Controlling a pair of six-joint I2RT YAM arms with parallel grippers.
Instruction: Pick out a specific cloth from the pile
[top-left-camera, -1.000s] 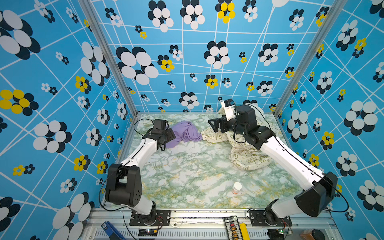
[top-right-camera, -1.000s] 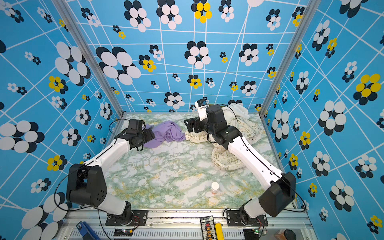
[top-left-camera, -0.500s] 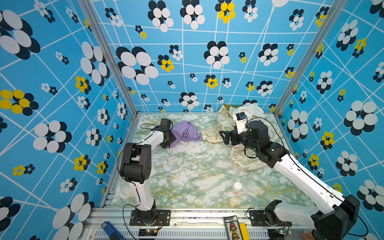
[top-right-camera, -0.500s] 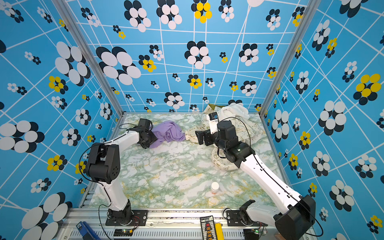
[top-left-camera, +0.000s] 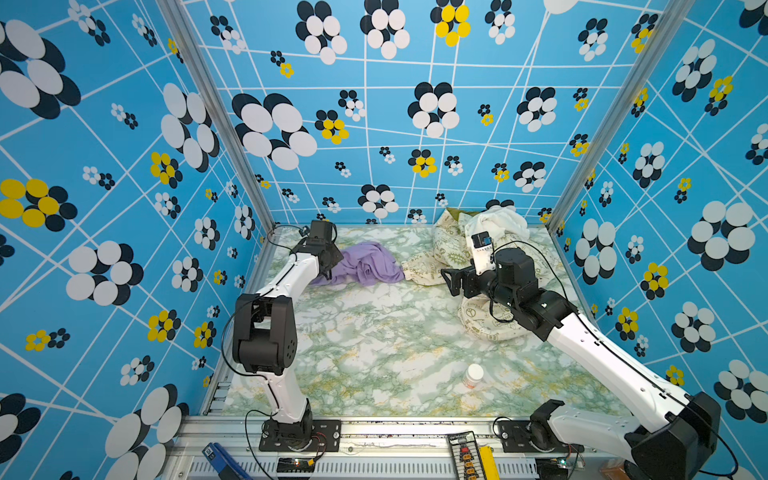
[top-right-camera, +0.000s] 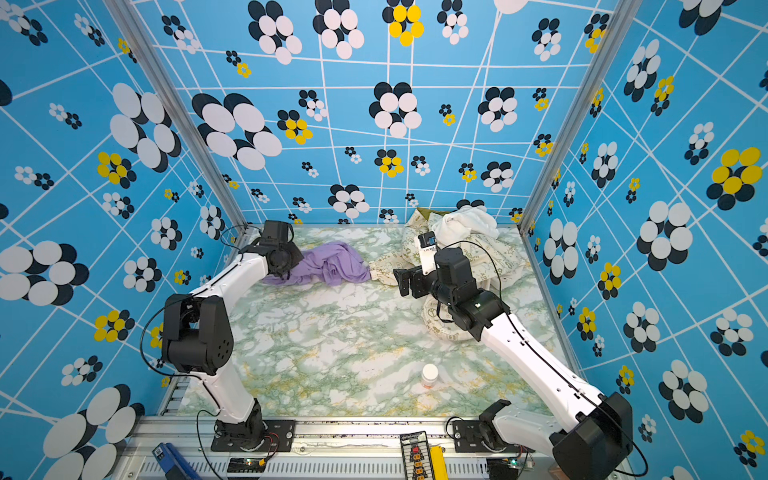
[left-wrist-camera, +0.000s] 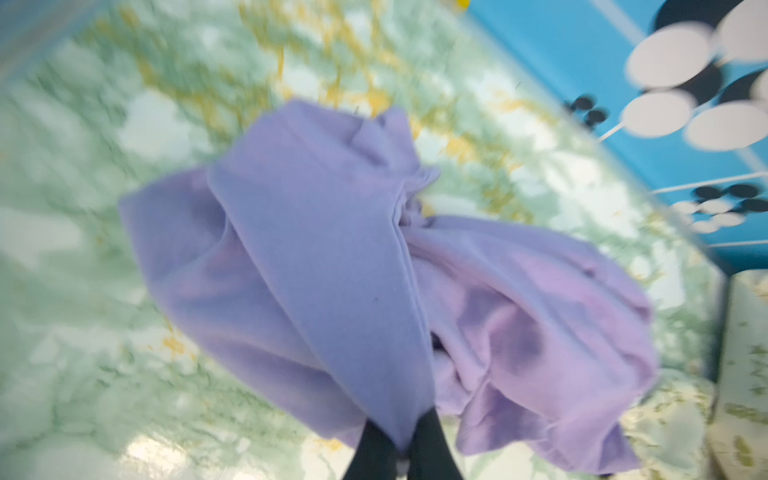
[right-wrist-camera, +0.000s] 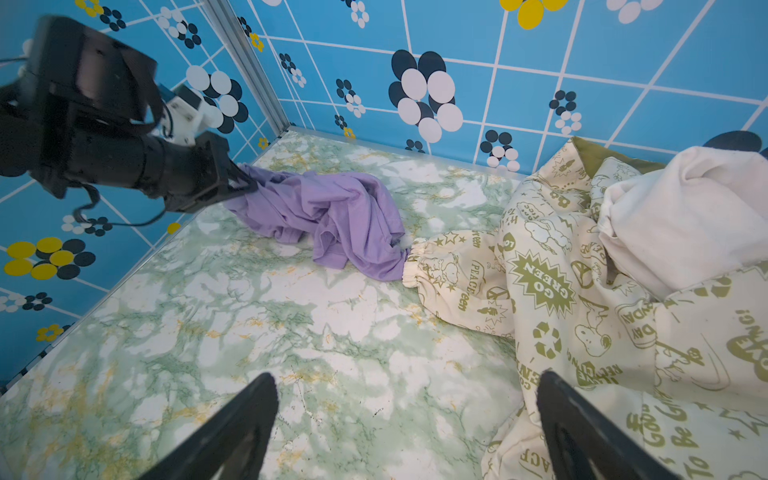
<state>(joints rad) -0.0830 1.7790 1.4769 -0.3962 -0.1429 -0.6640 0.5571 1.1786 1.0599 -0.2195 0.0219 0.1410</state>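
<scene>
The left gripper (left-wrist-camera: 401, 434), spread wide a second earlier, was now clamped on an edge of the lavender cloth (top-left-camera: 365, 264), which lay left of centre in both top views, its far end touching the pile (top-left-camera: 453, 253). It seemed ready to be pulled clear. The right gripper (right-wrist-camera: 405, 432) was held open and empty.

The white-and-black left arm (top-left-camera: 291, 276) rises from its base, folds at the elbow and stretches toward the far left corner. Its black left hand (top-left-camera: 329, 271) angles down, with both fingers (left-wrist-camera: 432, 449) pinched tight on a fold of the lavender-purple soft cloth (top-left-camera: 365, 264). The white-and-black right arm (top-left-camera: 602, 353) reaches diagonally inward. Its black right hand (right-wrist-camera: 405, 382) is held low, its 2 fingers spread wide and empty.
</scene>
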